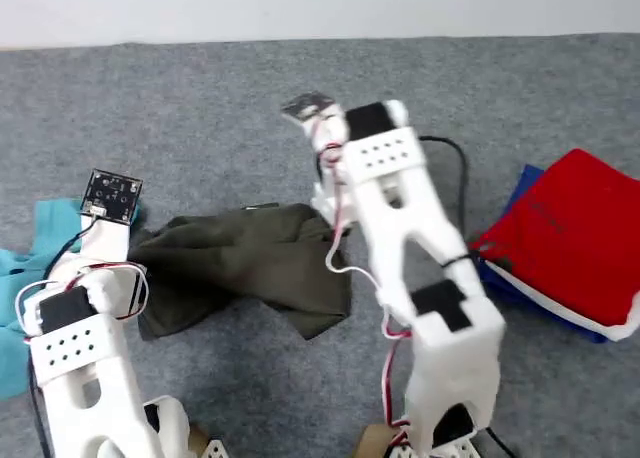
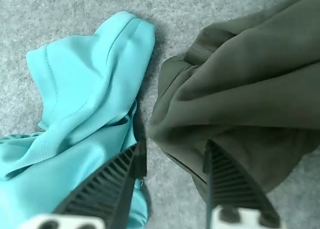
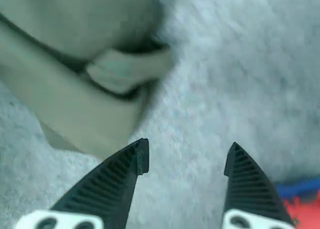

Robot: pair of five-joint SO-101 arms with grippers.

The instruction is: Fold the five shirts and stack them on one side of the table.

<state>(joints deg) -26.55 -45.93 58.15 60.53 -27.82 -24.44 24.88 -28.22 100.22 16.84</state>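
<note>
Crumpled shirt [image 1: 250, 263] lies mid table [image 1: 200, 108]. Loose shirt [image 1: 45, 228] just left of it. Folded stack [image 1: 580, 228] well to its right. My left pincer [image 2: 174, 151] hangs over its left edge, my right pincer [image 3: 187, 151] over its right edge.

— What lies under everything?
— A grey cover [image 1: 200, 108], nubby like short-pile carpet. It runs across the whole surface, from the near edge to the far one.
— And beyond it?
— A pale wall [image 1: 300, 8], a plain white band that meets the far edge of the cover in a nearly straight line.
— Anything else?
— A small tan piece [image 1: 372, 440] at the near edge. I cannot tell what it is.
</note>
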